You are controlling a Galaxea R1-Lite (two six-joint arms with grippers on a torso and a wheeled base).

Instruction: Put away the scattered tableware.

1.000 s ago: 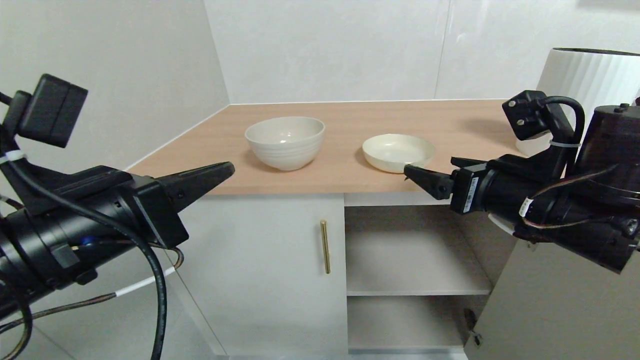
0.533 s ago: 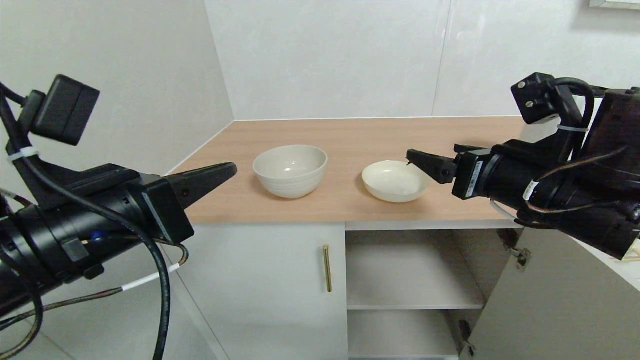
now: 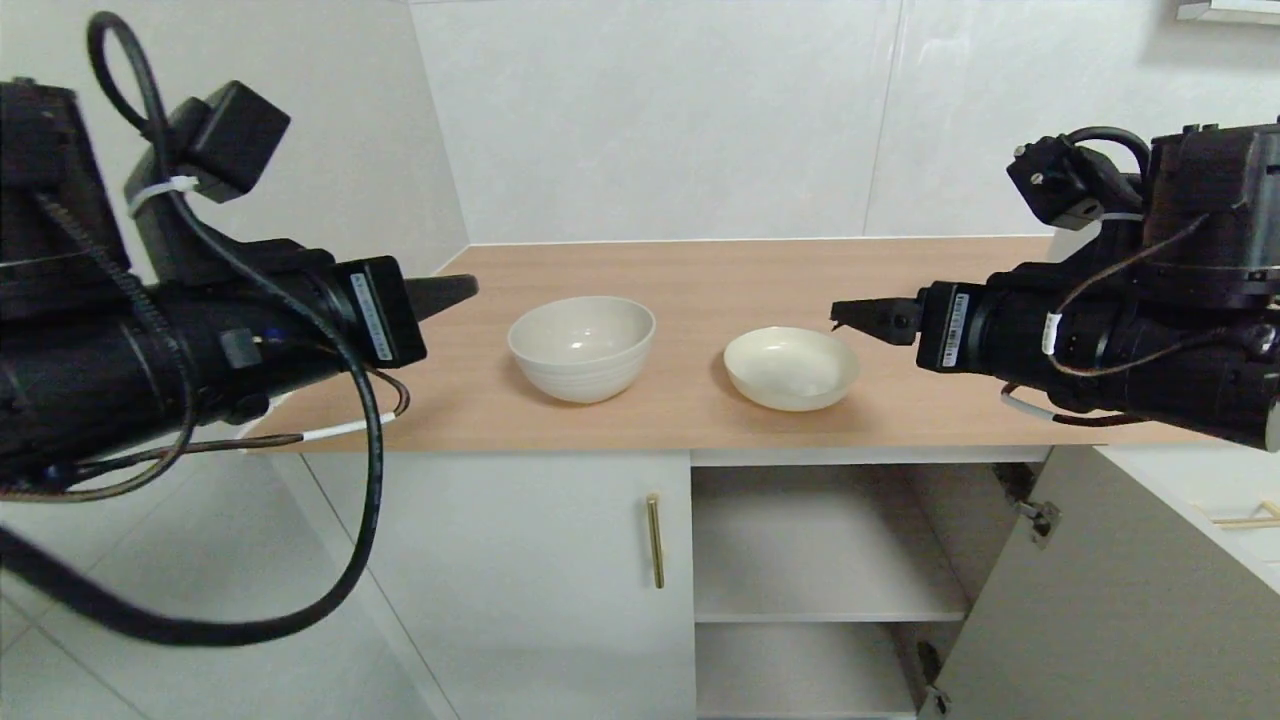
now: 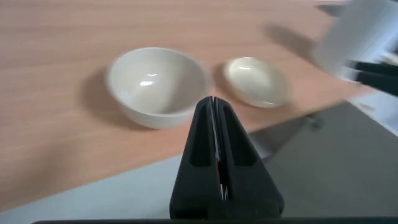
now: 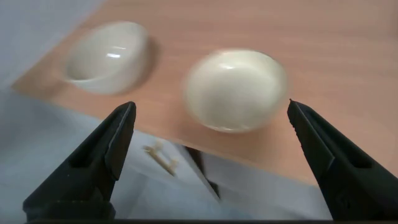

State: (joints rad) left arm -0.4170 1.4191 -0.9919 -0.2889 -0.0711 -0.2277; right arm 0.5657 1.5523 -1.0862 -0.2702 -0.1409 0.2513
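**Three cameras, one shared stretch of tabletop (image 3: pixel 700 270)**
Your head camera looks forward and down from in front of the cabinet (image 3: pixel 520 570), taking in both arms, the whole tabletop and the cabinet below it. Your left wrist camera sits behind the left hand (image 3: pixel 458 291) and looks along it, down onto the deep bowl (image 3: pixel 581 346) and the shallow bowl (image 3: pixel 791 366) from close by. Your right wrist camera looks out between the fingers of the right hand (image 3: pixel 848 315), close over the shallow bowl, with the deep bowl farther off. All three views share both bowls.
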